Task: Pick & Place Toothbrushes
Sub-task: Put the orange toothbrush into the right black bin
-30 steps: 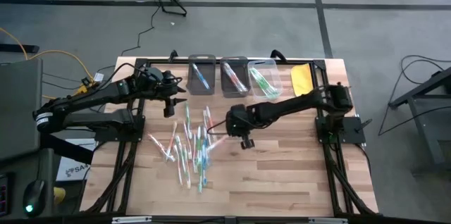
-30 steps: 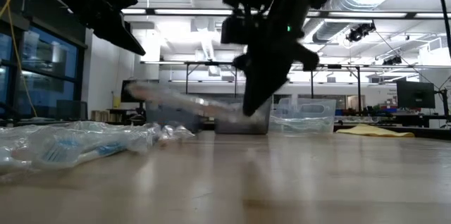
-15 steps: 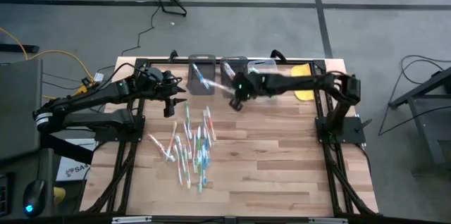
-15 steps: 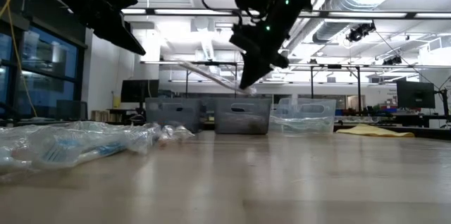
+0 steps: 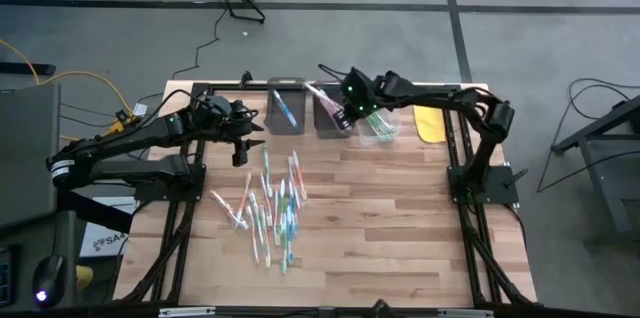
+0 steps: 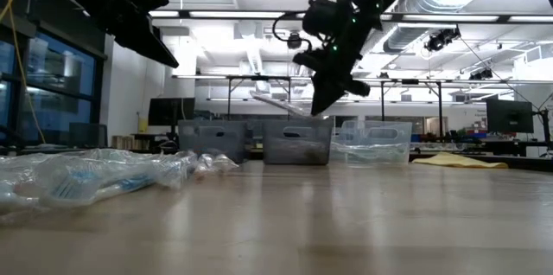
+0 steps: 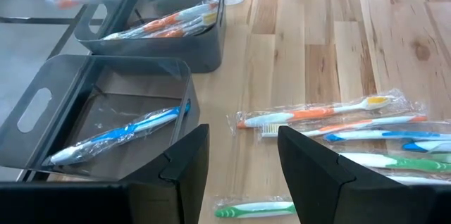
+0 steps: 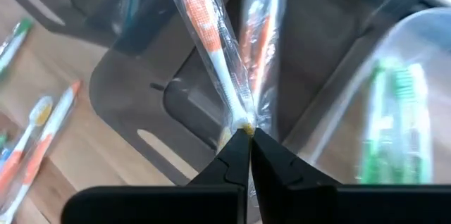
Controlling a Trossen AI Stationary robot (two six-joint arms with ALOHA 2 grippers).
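Note:
My right gripper hangs over the middle grey bin, shut on an orange-and-white toothbrush in a clear wrapper. That bin holds another orange toothbrush. A pile of wrapped toothbrushes lies flat on the wooden table. The left grey bin holds a blue toothbrush. The clear bin holds green ones. My left gripper hovers open above the table, near the left bin, with nothing between its fingers. My right gripper pinches one end of the wrapped toothbrush between its two fingertips. The fingers slant down from the table's right side. The toothbrush sticks out past the fingertips toward the far left, lifted clear above the middle bin.
A yellow flat object lies right of the clear bin. The three bins stand in a row along the far edge. Bare wood lies right of the pile and toward the near edge.
My right gripper has carried the toothbrush up from the pile toward the table's far edge and to the right, rolling its wrist on the way. It now hangs over the middle bin. The toothbrush has been lifted clear of the table.

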